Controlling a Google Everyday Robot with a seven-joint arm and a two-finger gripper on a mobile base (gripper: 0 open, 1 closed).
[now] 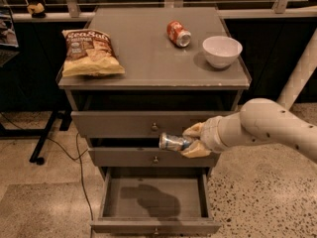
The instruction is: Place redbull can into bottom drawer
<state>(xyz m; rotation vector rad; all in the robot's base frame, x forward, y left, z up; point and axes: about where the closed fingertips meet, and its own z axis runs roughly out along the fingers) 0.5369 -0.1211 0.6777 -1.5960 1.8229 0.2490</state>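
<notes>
Slim blue-and-silver redbull can [174,142], long axis level; clamped in cream two-finger gripper [190,142]; above open deep grey bottom drawer [154,226].

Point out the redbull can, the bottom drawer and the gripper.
redbull can [172,142], camera view: its silver side.
bottom drawer [148,226], camera view: front rim.
gripper [187,142], camera view: between fingertips, holding the can above that drawer.

A grey three-drawer table [148,63] stands at centre on a speckled terrazzo floor [257,202]. Dark panels [29,83] back it, and a pale ledge [49,17] with metal uprights crosses 12 o'clock. A black stand leg [43,140] and a black cable [79,172] lie at 9 o'clock, a white slanted post [302,73] at 3. The gripper [190,142], at 4 o'clock, clasps the redbull can [171,142].
</notes>
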